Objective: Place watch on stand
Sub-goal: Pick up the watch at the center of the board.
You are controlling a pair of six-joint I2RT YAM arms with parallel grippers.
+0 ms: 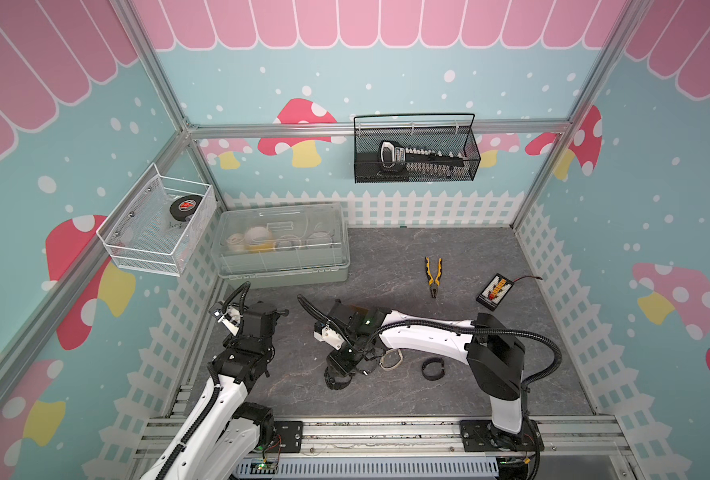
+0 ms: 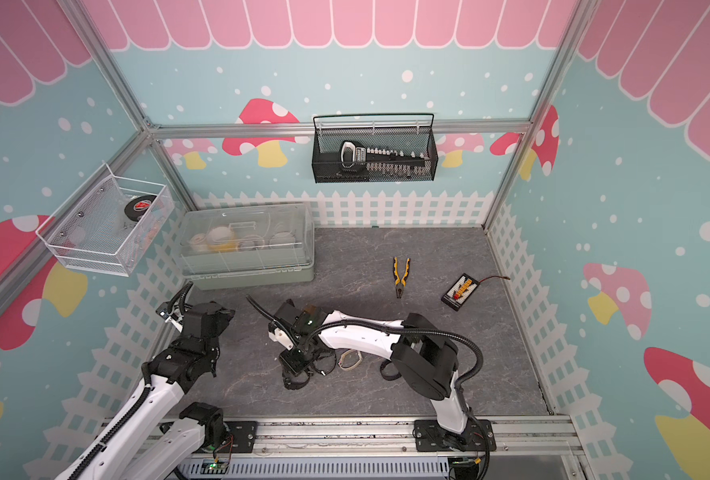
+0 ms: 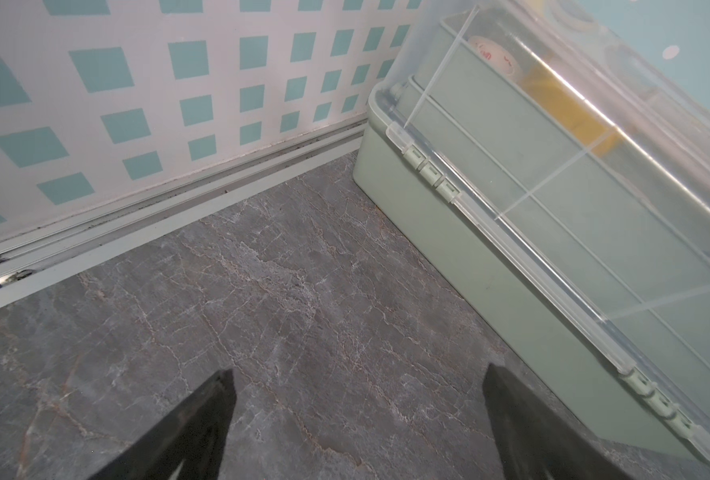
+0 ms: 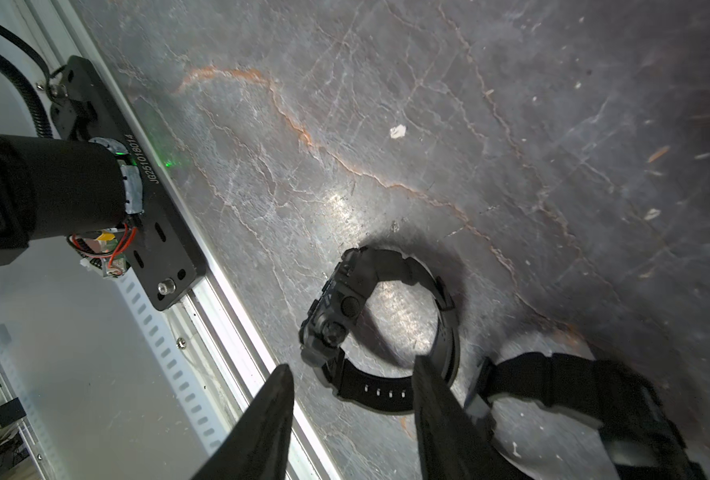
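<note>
While my right gripper (image 4: 352, 363) is hovering half-open over the watch (image 4: 328, 320) | I'm centring its band between the jaws before closing | left gripper (image 3: 358, 370) wide, empty

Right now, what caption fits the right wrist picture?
Right gripper, jaws apart, poised over a black watch lying on the grey table.

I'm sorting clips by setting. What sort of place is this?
Likely a robot training cell, not a real workshop: aluminium frame with mushroom-print walls, left arm and right arm on a rail, pliers on the tabletop.
</note>
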